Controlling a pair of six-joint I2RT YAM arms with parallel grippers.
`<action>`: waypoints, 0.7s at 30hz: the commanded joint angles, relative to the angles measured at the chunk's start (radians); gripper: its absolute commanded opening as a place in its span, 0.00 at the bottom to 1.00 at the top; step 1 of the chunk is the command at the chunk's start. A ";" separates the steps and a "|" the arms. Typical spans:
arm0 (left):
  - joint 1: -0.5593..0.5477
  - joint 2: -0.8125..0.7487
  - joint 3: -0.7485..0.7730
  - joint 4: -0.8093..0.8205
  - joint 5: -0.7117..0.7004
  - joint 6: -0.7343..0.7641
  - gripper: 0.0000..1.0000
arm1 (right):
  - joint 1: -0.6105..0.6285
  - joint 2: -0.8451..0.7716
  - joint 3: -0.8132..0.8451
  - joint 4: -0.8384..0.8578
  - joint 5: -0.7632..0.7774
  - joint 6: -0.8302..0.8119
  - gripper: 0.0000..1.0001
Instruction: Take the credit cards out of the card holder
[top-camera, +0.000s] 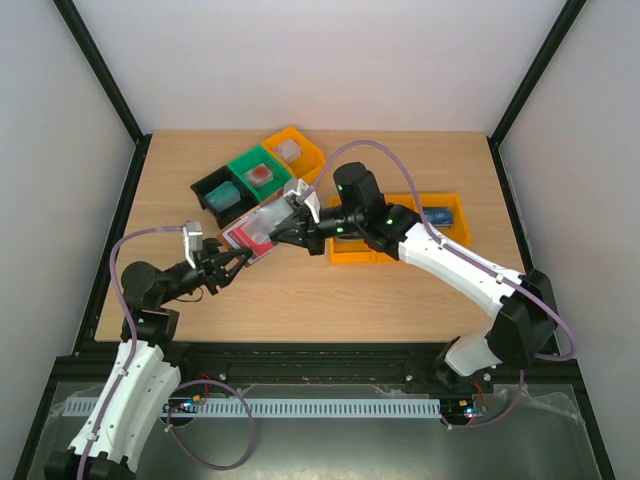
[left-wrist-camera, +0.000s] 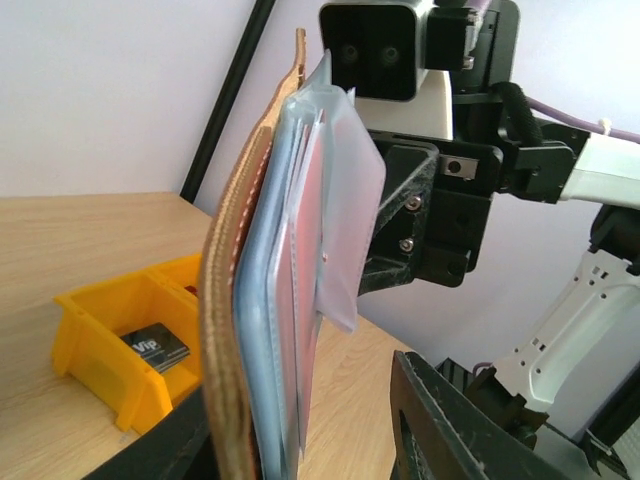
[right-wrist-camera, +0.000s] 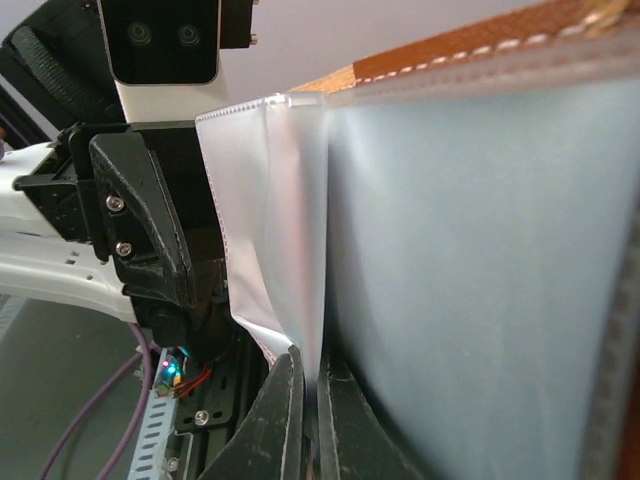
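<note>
Brown leather and pale blue-grey plastic made up the wallet (top-camera: 262, 228), which hung in the air above the table (top-camera: 330, 300), between the two arms and resting on nothing. The right gripper (right-wrist-camera: 308, 390) had its fingers pressed together on the lower edge of a clear sleeve (right-wrist-camera: 262, 220) that stood out from the wallet's inside, so the wallet was carried from that side. The left gripper (top-camera: 232, 265) had its fingers apart, one on each side of the wallet's near edge. From its own camera, the finger on the plastic side stood clear of the sleeves. The other lay close against the leather, and whether it touched could not be told. A red card (left-wrist-camera: 305, 300) was tucked among the sleeves, with much of its face showing. The main work therefore looked undone, since neither gripper held a card. A black card (left-wrist-camera: 160, 347) lay in a yellow bin (left-wrist-camera: 90, 320) beyond the wallet, but nothing showed whether it had come out of the wallet. How many more cards sat behind the red one could not be seen. By this reading the task was at an early stage: the wallet was lifted and spread, and the first card had yet to be pinched and drawn out.
</note>
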 joint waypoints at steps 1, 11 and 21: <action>0.017 -0.013 0.057 -0.033 0.066 0.067 0.39 | -0.037 -0.056 -0.005 0.012 -0.039 -0.020 0.02; 0.022 -0.011 0.068 -0.057 0.082 0.087 0.19 | -0.039 -0.062 0.008 -0.021 -0.079 -0.041 0.02; 0.030 -0.013 0.077 -0.079 0.102 0.108 0.24 | -0.050 -0.064 0.041 -0.087 -0.075 -0.082 0.02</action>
